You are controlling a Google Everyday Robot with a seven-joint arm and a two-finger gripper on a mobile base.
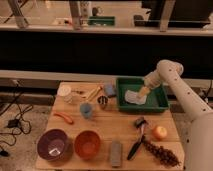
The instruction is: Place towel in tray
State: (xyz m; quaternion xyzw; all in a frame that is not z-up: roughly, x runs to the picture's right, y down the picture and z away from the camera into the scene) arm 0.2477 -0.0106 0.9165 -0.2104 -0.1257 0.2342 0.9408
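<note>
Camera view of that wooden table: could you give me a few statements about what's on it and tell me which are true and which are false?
1. The towel lies inside the green tray. True.
2. The gripper hovers over the purple bowl. False: it is at the tray, right by the towel.
3. An orange bowl sits beside the purple bowl at the table's front. True.
4. The orange fruit is in the tray. False: it rests on the table, in front of the tray.
5. The tray sits at the table's front left corner. False: it is at the back right.
</note>
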